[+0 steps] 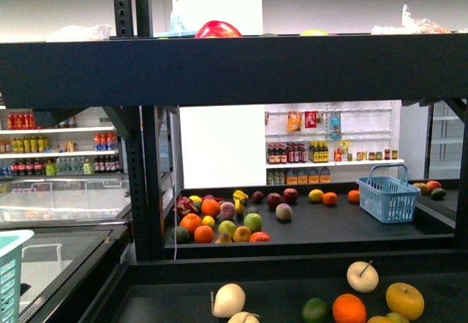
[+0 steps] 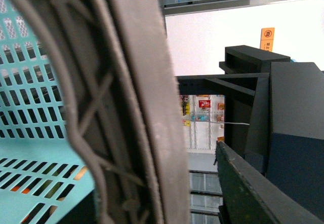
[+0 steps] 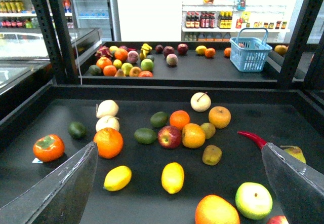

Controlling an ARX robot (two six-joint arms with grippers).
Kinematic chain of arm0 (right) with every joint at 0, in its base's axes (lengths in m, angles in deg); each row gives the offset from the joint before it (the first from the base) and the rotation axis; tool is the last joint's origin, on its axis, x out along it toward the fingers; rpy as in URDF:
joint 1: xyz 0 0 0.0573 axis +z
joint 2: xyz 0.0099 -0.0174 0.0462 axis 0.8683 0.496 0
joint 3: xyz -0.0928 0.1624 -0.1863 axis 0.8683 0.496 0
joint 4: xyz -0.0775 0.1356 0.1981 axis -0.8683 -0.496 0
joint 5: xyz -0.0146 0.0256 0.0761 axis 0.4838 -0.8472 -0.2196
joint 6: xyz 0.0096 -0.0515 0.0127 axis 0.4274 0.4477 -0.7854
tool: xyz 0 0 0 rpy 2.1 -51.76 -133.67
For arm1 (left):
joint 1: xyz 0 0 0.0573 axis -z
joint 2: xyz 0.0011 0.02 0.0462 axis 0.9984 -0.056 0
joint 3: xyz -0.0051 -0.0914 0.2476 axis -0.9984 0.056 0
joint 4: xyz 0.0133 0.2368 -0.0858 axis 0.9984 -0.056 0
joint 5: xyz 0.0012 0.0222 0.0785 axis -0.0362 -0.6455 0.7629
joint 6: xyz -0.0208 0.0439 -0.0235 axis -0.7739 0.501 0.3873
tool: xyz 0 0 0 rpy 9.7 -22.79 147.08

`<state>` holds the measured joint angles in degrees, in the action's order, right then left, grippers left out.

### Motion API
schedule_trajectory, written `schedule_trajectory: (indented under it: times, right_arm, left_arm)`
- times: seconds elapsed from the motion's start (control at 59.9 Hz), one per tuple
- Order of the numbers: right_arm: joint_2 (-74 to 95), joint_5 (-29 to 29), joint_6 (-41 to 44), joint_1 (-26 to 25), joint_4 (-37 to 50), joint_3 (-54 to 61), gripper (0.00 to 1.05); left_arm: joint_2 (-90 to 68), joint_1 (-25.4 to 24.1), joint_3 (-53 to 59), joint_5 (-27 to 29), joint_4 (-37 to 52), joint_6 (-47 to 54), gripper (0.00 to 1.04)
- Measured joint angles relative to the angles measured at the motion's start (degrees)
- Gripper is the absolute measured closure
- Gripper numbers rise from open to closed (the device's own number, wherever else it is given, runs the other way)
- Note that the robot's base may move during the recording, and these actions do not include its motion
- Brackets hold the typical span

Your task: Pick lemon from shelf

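Two bright-yellow lemons lie on the near tray of the black shelf point(image 3: 152, 89): one lemon point(image 3: 172, 177) sits between my spread fingers, the other lemon point(image 3: 117, 178) lies beside it, closer to one finger. My right gripper point(image 3: 179, 146) hovers open above them, holding nothing. My left gripper point(image 2: 152, 183) is shut on the teal basket point(image 2: 30, 133), whose mesh wall fills that side of the view. The same basket point(image 1: 10, 272) shows at the front view's lower left. The shelf point(image 1: 219, 67) crosses the front view; the lemons lie below that view's edge.
Round the lemons lie an orange point(image 3: 108, 142), a red apple point(image 3: 169, 136), a brownish oval fruit point(image 3: 211, 154), a green apple point(image 3: 253, 200) and a red chili point(image 3: 252, 138). A blue basket point(image 3: 250, 53) and a fruit heap point(image 1: 219, 221) sit on the far tray. Perforated posts point(image 3: 55, 31) flank it.
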<state>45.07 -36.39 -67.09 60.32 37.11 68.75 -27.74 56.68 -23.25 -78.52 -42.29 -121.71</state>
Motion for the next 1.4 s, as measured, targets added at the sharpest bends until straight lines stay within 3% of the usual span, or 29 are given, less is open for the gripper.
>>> schedule_trajectory:
  times: [0.117,0.2,0.534,0.834,1.018,1.252,1.402]
  right_arm:
    - [0.0,-0.02,-0.02,0.0,0.0,0.0,0.07]
    - [0.0,0.0,-0.02,0.0,0.0,0.0,0.07]
    - [0.0,0.0,-0.02,0.0,0.0,0.0,0.07]
    - [0.0,0.0,-0.02,0.0,0.0,0.0,0.07]
    - [0.0,0.0,-0.02,0.0,0.0,0.0,0.07]
    - [0.0,0.0,-0.02,0.0,0.0,0.0,0.07]
    - [0.0,0.0,-0.02,0.0,0.0,0.0,0.07]
  left_arm:
    - [0.07,0.0,0.2,0.02,-1.01,0.0,0.86]
    - [0.98,0.15,0.87,-0.72,-1.99,0.83,0.91]
    - [14.32,5.55,2.82,-9.73,-10.8,14.78,0.97]
    - [21.38,17.4,8.26,-19.41,-12.35,25.09,0.98]
    - [19.96,25.79,9.42,-18.05,-7.87,24.17,0.98]
    - [9.94,38.62,6.21,-11.15,0.96,22.71,0.98]
    - [5.2,43.85,2.62,-10.19,2.8,21.35,0.98]
